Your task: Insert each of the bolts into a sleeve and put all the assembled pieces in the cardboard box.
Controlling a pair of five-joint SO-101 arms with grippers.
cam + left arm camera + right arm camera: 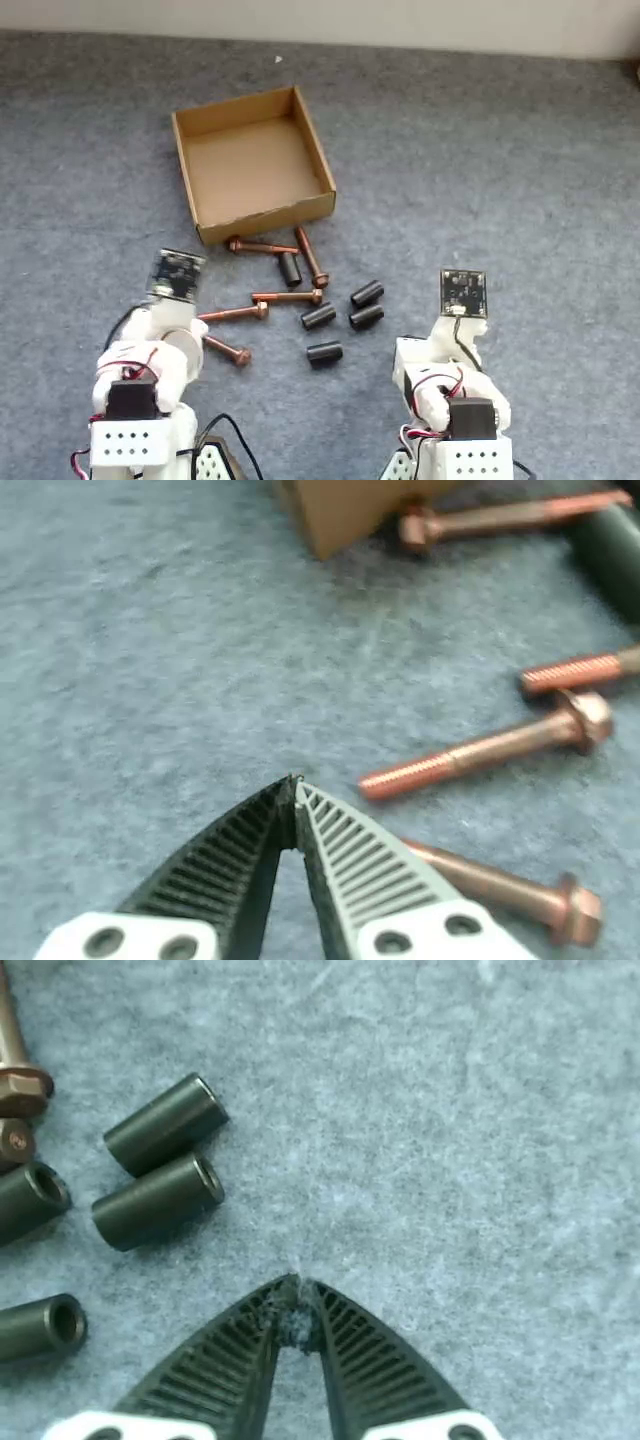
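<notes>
Across the table (520,150), fuzzy grey carpeting. At the far middle, an open, square cardboard box (268,214), plain brown and shallow-walled. Just in front of it, scattered and unassembled: five coppery bolts (288,297) with threaded shanks and flanged hex heads, and five short, matte black sleeves (366,316), hollow cylinders. Ribbed jaws of the left gripper (294,792) and right gripper (298,1298) pinched tip to tip, holding nothing. One bolt partly hidden behind the left gripper, another cut off at the frame edge.
</notes>
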